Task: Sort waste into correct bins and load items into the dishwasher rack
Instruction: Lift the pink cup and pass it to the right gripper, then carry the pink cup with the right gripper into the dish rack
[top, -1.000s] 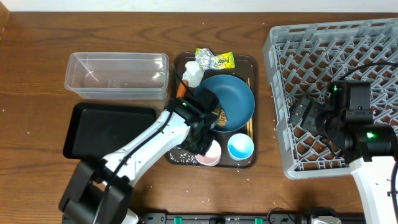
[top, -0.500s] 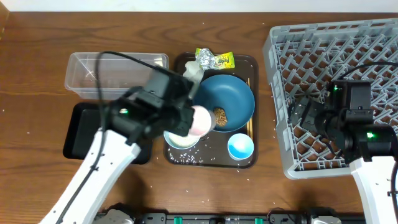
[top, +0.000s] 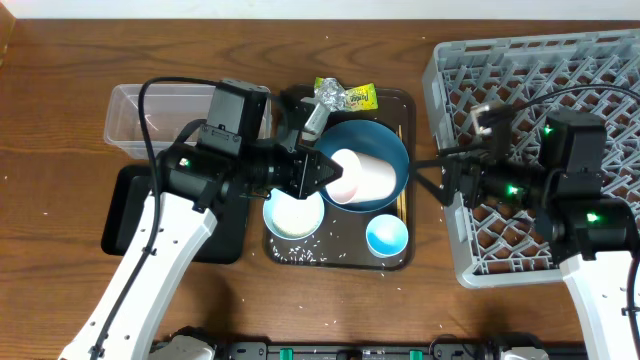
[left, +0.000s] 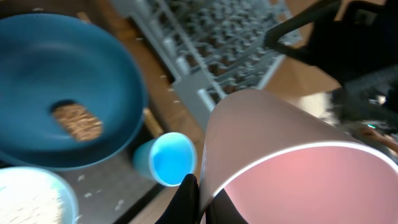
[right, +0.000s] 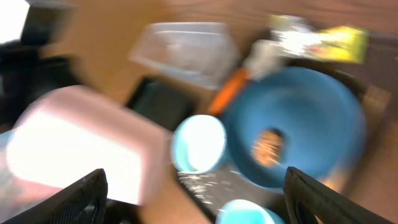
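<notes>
Now we have the left claw (top: 322, 172) clenched on the pink cup (top: 362, 177), which lies sideways ahead of its fingers, over the blue plate (top: 388, 145). We see the brown food lump (left: 76, 121) on that plate, below the claw. The blue cup (top: 387, 235) and white bowl (top: 294, 214) sit near it on the brown tray (top: 405, 100). The right claw (top: 428, 183) is spread, gripping nothing, facing the pink cup across a gap, with the dishwasher rack (top: 540, 80) behind it.
</notes>
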